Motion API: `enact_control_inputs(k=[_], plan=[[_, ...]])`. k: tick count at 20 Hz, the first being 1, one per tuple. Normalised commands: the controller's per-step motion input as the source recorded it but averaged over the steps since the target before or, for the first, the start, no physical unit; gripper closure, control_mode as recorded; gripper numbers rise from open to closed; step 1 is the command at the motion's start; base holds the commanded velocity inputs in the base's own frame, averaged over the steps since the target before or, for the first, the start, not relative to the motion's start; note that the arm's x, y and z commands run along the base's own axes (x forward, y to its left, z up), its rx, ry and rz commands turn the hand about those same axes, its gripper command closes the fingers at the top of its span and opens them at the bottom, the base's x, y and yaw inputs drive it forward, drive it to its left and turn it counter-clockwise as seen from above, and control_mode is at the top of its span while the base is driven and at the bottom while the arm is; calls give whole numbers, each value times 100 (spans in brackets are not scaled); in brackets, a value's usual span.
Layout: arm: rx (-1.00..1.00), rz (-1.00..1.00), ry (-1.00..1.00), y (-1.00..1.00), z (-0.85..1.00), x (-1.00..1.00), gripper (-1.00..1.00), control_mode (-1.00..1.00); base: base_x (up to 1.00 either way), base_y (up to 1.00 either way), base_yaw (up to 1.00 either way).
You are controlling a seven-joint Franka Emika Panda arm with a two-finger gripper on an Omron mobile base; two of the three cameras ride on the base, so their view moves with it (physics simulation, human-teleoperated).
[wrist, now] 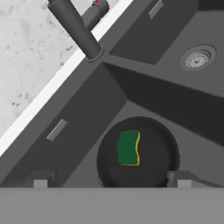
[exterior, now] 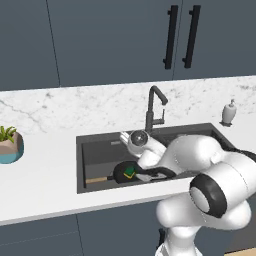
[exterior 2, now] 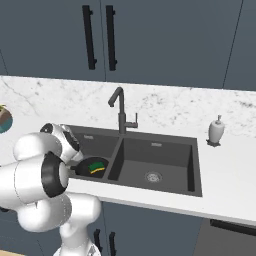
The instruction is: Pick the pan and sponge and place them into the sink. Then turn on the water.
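Before me, dark blue-grey upper cabinets carry two long black handles. Beneath them a white marble backsplash meets the white surface. A potted plant sits near its left edge, a white soap dispenser toward its right edge.

No legible text, labels or numbers anywhere — none on any surface. Brand marks and signs — likewise none readable.
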Motion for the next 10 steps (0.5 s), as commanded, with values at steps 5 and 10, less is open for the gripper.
enact_control_inputs(k=[5,10], plan=[[0,8,0,-2,100,-35,-100,-100,0,0,0],[0,6,0,-6,100,-45,-100,-100,0,0,0]])
